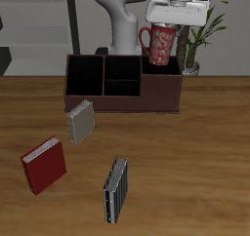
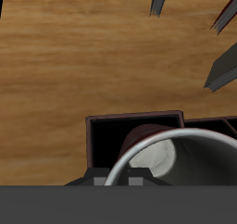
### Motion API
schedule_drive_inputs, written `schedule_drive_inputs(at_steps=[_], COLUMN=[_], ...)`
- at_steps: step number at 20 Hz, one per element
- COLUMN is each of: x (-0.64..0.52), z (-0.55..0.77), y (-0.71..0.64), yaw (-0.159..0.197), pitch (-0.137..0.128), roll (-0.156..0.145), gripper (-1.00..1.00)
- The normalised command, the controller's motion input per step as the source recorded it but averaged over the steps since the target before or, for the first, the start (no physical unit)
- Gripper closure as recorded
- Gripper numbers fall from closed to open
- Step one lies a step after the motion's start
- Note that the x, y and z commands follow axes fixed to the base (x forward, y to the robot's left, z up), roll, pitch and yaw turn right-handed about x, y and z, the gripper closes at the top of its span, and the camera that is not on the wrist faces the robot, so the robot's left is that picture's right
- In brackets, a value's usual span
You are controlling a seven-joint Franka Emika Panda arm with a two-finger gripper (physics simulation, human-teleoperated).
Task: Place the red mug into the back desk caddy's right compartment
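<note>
My gripper [image 1: 168,21] is shut on the red mug [image 1: 159,45], gripping it at the rim and holding it upright in the air. The mug hangs just above the back desk caddy [image 1: 122,100], over its right compartment [image 1: 163,77], with its bottom about level with the caddy's rim. The handle sticks out towards the middle sections. In the wrist view the mug's pale inside [image 2: 190,163] fills the near field, with a black-lined caddy section [image 2: 109,143] beneath it. My fingertips are visible at the bottom of that view.
A grey book [image 1: 80,121], a red book [image 1: 44,164] and a dark book [image 1: 116,189] lie on the table in front of the caddy. A potted plant [image 1: 200,40] stands behind the caddy's end, close to the mug. The robot's base [image 1: 122,25] stands behind the caddy.
</note>
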Motion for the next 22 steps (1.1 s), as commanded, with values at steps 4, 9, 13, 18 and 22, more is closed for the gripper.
schedule_drive_inputs(at_steps=[4,9,13,18,22], x=[0.0,0.04,0.08,0.06,0.09], z=[-0.15,-0.13,-0.13,-0.19,-0.18], y=[0.11,0.09,-0.03,0.01,0.02], yaw=[-0.027,-0.007,-0.029,-0.019,-0.034], pitch=[0.038,0.018,0.017,0.01,0.021], roll=[0.011,0.031,0.004,0.0,0.007], gripper=[1.0,1.0,1.0,1.0,1.0])
